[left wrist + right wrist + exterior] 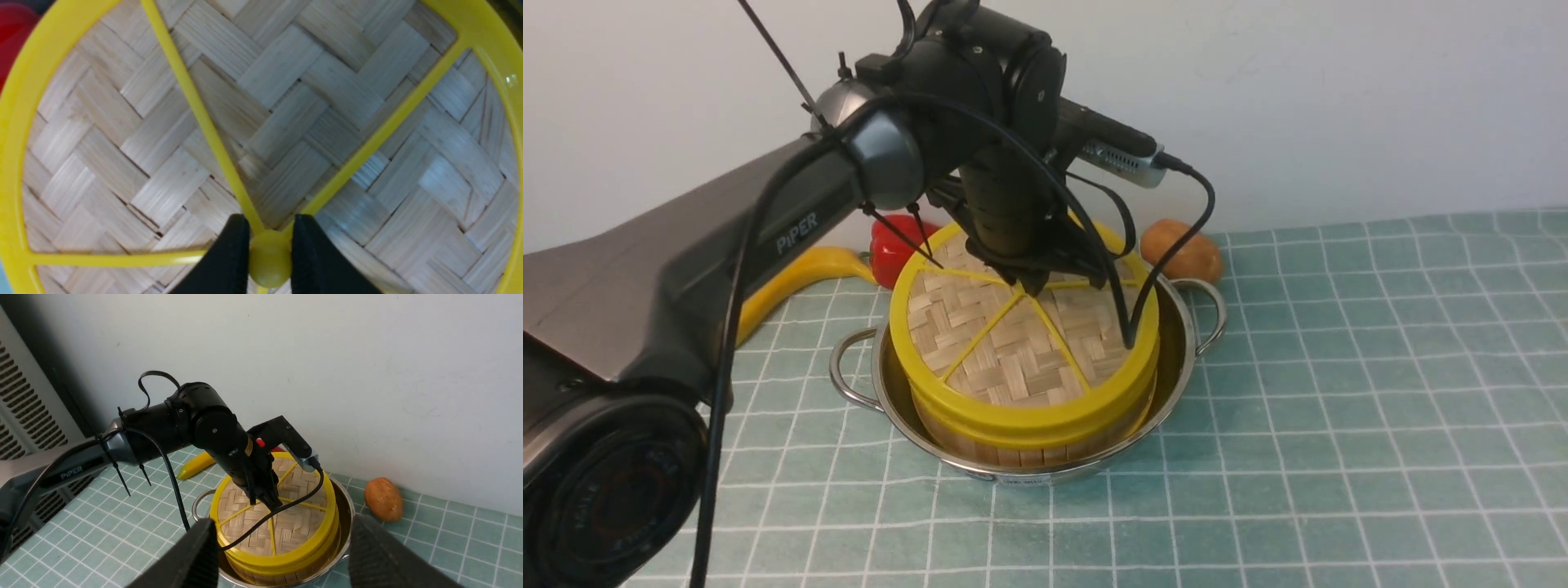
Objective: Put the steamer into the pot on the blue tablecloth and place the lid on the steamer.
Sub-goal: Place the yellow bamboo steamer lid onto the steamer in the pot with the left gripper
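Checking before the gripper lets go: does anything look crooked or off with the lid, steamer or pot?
Yes. The lid looks tilted on the steamer, gripped at its centre by the left gripper. The steamer sits slightly off-centre in the pot, with a wider gap on the right.

Lid [1021, 343]: pale tan bamboo strips woven in a herringbone pattern, with a bright yellow rim, yellow spokes and a yellow hub. Steamer [1013, 451]: light wooden slats, yellow rim. Pot [1176, 367]: shiny silver steel. Tablecloth [1339, 392]: pale teal-blue with a grid of thin white lines. Left gripper [270, 237]: black. Its arm [686, 245]: dark grey and black, with white lettering. Pepper [890, 245]: glossy red. Banana [784, 282]: yellow. Potato [1183, 251]: orange-brown. Wall [1339, 98]: plain off-white.
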Robot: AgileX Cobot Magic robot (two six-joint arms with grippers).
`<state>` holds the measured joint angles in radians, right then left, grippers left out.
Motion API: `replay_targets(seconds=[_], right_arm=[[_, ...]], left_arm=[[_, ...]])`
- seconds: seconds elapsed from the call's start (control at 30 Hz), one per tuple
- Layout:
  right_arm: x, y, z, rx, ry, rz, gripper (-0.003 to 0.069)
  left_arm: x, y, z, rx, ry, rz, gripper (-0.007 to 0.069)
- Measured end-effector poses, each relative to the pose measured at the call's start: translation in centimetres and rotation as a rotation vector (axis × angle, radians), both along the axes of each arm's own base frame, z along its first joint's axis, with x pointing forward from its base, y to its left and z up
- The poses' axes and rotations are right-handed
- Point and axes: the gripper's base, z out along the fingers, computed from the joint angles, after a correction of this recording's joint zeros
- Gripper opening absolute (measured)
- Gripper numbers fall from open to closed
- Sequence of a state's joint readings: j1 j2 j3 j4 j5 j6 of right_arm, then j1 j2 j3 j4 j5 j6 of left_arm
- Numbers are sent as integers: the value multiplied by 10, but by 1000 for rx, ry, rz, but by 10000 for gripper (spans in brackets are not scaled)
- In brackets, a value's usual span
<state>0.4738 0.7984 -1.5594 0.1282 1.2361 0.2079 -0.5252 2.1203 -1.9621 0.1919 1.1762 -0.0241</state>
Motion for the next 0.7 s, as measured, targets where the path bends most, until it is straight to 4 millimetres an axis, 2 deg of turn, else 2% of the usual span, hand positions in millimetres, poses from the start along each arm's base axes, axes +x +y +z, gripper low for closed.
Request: replay_targets(seconds=[0.23,0.43,0.7], right_arm=[[0,0,0,1,0,0,427],[0,0,0,3,2,-1,427],[0,0,0,10,7,-4,427]], left_arm=[[1,0,-3,0,2,0,123],[6,-3,-22,18,32,-1,123],[9,-5,-22,4,11,5,123]])
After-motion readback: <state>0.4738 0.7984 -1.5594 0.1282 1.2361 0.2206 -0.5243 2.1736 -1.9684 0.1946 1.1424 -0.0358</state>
